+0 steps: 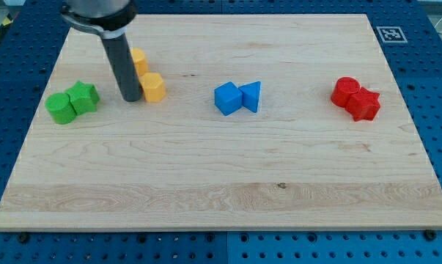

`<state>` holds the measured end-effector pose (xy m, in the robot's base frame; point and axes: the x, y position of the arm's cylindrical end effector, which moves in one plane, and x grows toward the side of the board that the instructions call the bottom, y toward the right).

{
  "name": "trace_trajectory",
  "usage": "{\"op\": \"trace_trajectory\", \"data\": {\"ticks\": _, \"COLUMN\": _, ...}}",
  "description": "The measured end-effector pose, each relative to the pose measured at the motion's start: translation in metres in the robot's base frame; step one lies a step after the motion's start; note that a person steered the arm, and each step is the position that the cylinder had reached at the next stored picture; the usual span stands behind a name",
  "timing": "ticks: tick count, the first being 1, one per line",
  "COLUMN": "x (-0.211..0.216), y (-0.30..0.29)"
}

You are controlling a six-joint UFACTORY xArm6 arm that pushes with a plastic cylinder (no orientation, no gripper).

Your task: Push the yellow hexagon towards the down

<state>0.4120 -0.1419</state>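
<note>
A yellow hexagon [154,86] lies on the wooden board [221,169] at the upper left. A second yellow block [138,60] sits just above it, partly hidden by the rod. My tip [130,98] rests on the board directly at the hexagon's left side, touching or almost touching it. The dark rod rises from there to the view's top.
Two green blocks [72,102] lie side by side left of my tip. A blue cube [227,97] and a blue triangle [252,96] touch at the centre. Two red blocks [356,98] sit at the right. A marker tag [390,33] is at the top right corner.
</note>
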Motion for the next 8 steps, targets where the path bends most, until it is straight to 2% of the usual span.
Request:
{"op": "trace_trajectory", "data": {"ticks": 2, "x": 0.002, "y": 0.002}}
{"op": "trace_trajectory", "data": {"ticks": 5, "x": -0.065, "y": -0.009}}
{"op": "trace_trajectory", "data": {"ticks": 6, "x": -0.065, "y": 0.004}}
{"op": "trace_trajectory", "data": {"ticks": 8, "x": -0.023, "y": 0.024}}
